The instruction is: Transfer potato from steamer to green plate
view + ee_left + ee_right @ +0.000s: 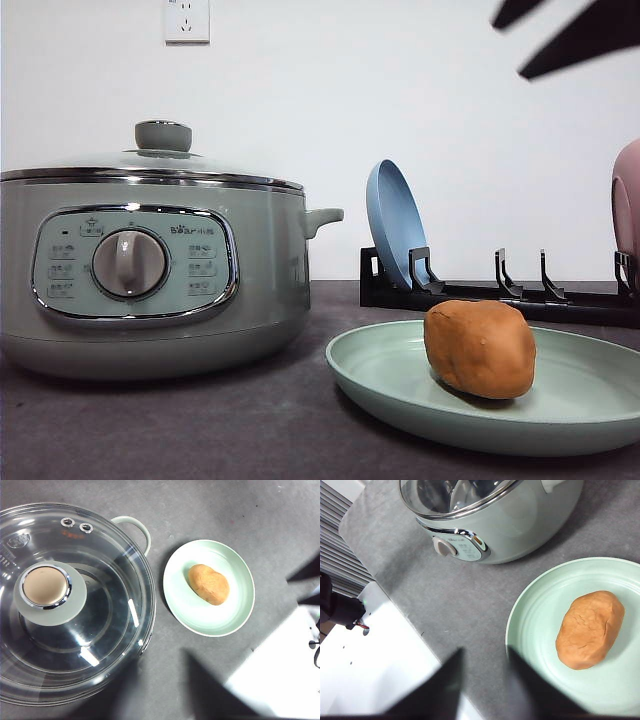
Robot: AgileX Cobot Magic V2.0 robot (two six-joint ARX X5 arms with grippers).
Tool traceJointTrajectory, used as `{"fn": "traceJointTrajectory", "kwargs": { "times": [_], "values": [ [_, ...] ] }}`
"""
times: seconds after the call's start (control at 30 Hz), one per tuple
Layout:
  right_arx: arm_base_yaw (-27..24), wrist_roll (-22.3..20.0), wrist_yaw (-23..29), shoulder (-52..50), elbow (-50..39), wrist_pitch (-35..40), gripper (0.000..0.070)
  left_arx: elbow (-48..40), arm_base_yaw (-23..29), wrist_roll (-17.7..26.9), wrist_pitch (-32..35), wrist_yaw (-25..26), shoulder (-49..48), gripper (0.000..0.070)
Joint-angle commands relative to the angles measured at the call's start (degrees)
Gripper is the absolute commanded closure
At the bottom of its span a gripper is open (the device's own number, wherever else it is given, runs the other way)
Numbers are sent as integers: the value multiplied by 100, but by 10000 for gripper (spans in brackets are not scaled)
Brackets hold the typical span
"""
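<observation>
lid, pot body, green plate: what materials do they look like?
Lid: clear glass, since the pot's inside and sharp reflections show through it; the knob looks like plastic with a chrome ring.
Steamer body: smooth sage-green shell, painted metal or plastic, can't tell; bright chrome rim.
Green plate: matte, soft sheen, faint concentric rings; probably plastic or a composite rather than glazed ceramic.
</observation>
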Motion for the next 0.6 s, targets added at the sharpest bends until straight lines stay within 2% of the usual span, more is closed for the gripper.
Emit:
{"fn": "traceJointTrajectory", "kwargs": {
  "times": [0.0,0.57],
  "values": [
    [24,-122,-13,20,92,42,700,151,-31,-3,58,33,79,697],
    [24,-138,-17,20,92,207,700,151,-31,-4,110,33,79,697]
  ]
}}
